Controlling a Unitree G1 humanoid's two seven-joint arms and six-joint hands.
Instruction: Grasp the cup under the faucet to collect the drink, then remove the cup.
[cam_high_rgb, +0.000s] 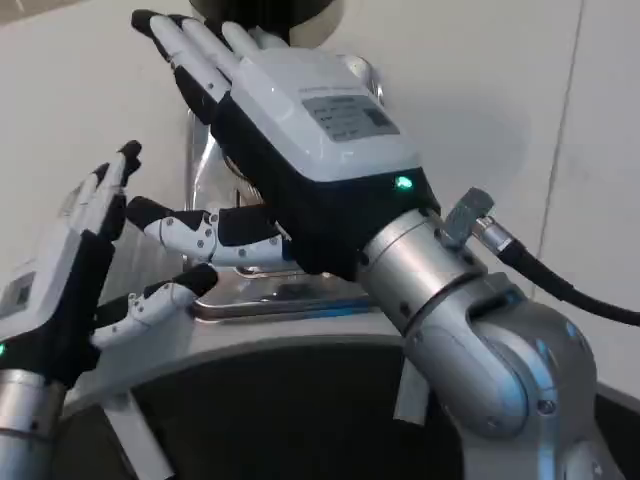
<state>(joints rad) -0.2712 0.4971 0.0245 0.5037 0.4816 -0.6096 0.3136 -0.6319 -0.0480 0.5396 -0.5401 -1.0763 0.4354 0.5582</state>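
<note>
Both spread, empty: right hand (300, 150) at twelve o'clock masks shiny steel drip tray (290, 300); left hand (75, 270) at nine. Blind reach risks toppling the unseen cup.

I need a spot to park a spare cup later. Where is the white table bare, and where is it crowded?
Bare white table lies left of the metal drip tray, above the left robot hand, and another stretch runs to the right of the right robot hand. It is crowded over the tray, where the right robot hand hangs open, with the left robot hand close beside.

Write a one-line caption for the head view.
Both open hands, right hand and left hand, reach toward the steel drip tray.
</note>
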